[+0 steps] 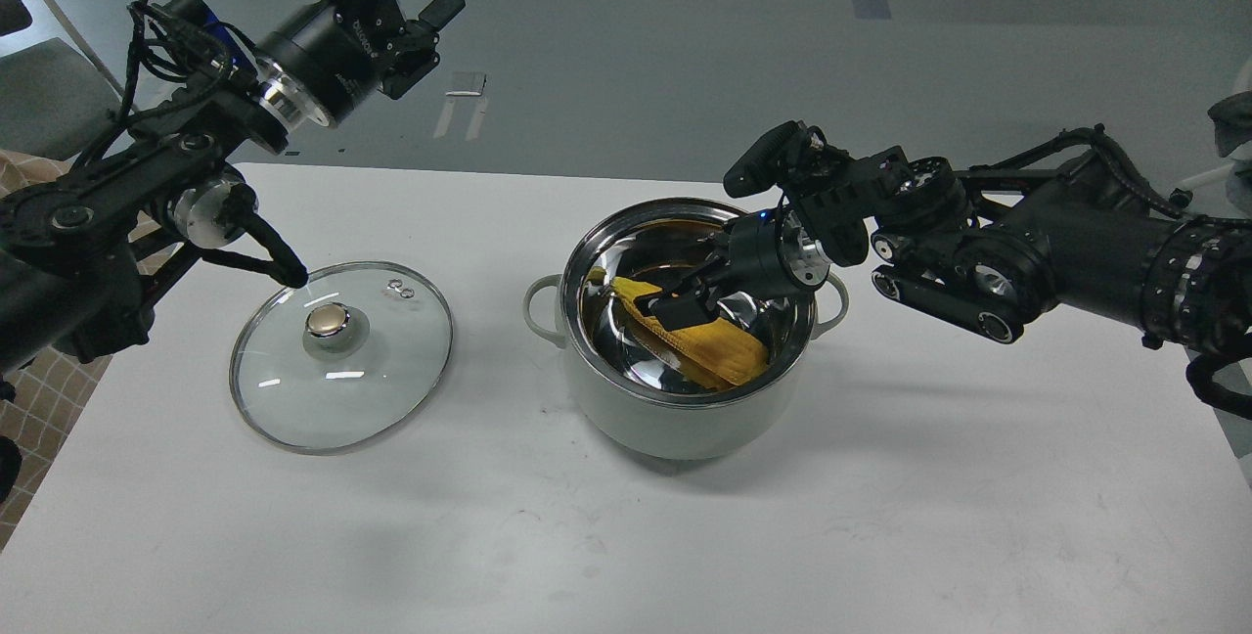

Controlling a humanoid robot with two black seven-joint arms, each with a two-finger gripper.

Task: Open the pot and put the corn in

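Placing step: lowering the long yellow corn cob (706, 345) into the round pale grey-green cooking pot with shiny steel inside (685, 409) is done; you should draw the right claw back gently.
Where the corn is: it lies slanted inside the pot, on the steel bottom, one end under the right claw (682, 299).
Right claw: its fingers are down in the pot at the upper end of the cob and seem open, though the dark fingers and the reflections make this not fully sure.
How to do it well: now that the cob rests on the bottom, lift straight up, so you do not touch the steel rim or push the pot.
Left claw (430, 22): held high, well away from the worktop, fingers apart, holding nothing.
Lid: the round glass lid with brassy knob (341, 368) lies flat on the white worktop (880, 517), left of the pot, apart from it.
Count: one pot, one corn cob, one lid, two claws.
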